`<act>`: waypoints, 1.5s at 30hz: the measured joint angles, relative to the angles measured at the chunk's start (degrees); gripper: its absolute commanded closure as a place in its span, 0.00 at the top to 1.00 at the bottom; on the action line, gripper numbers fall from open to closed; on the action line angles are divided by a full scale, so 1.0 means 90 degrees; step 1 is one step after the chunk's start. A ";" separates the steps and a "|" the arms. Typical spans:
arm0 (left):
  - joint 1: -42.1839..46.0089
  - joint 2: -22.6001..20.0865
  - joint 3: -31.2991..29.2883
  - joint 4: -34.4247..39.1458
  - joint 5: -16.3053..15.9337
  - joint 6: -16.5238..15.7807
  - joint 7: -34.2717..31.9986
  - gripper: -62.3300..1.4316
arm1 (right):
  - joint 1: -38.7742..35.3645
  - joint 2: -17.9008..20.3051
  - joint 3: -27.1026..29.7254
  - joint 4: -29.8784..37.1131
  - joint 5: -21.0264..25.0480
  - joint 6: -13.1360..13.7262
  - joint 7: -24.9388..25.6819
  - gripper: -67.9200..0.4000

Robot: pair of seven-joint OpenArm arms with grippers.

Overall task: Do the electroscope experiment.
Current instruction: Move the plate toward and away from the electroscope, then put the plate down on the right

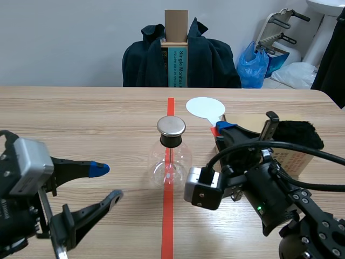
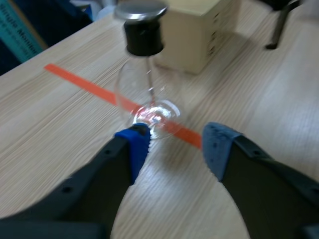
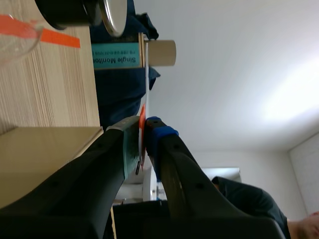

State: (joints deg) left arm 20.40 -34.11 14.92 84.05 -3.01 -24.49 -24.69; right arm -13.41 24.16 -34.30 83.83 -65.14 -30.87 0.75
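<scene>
The electroscope stands mid-worktop. Just right of it, the right gripper pinches the white paddle by its stem. The left gripper hangs partly open, near left. Best to bring the disc slowly toward the metal cap without nudging the flask.

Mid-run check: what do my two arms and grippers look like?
Both arms are black. The left gripper has thick black fingers tipped with one blue and one grey pad. The right gripper has one blue and one grey-green pad. Each wrist carries a silver-grey box; thick black cables loop over the right arm, with a small green light.
</scene>
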 measured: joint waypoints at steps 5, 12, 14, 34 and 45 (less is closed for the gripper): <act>0.1290 -0.0068 -0.0784 0.1396 -0.0002 0.0005 0.0406 0.90 | 0.0000 0.0017 0.0000 0.0000 0.0000 0.0000 -0.0466 0.02; 0.2348 -0.0053 -0.1535 0.2720 -0.0211 0.0007 0.0974 1.00 | -0.0073 0.0466 0.0002 0.0000 0.0175 -0.0053 -0.0670 0.02; 0.2475 -0.0053 -0.1683 0.2936 -0.0481 0.0005 0.1328 1.00 | -0.0189 0.0534 0.0044 0.0000 0.0172 -0.0306 -0.0712 0.02; 0.2635 -0.0053 -0.2001 0.3213 -0.1316 0.0007 0.2006 1.00 | -0.0471 0.0522 0.0551 -0.1202 0.0440 -0.0877 0.0032 0.02; 0.2635 -0.0053 -0.2001 0.3213 -0.1120 0.0007 0.2220 1.00 | -0.0279 0.0401 0.0549 -0.1285 0.0648 -0.0872 0.0027 0.44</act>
State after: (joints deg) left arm 44.12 -34.59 -3.09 112.97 -13.08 -24.43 -4.71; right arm -15.92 27.77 -29.36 72.27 -59.31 -38.72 0.99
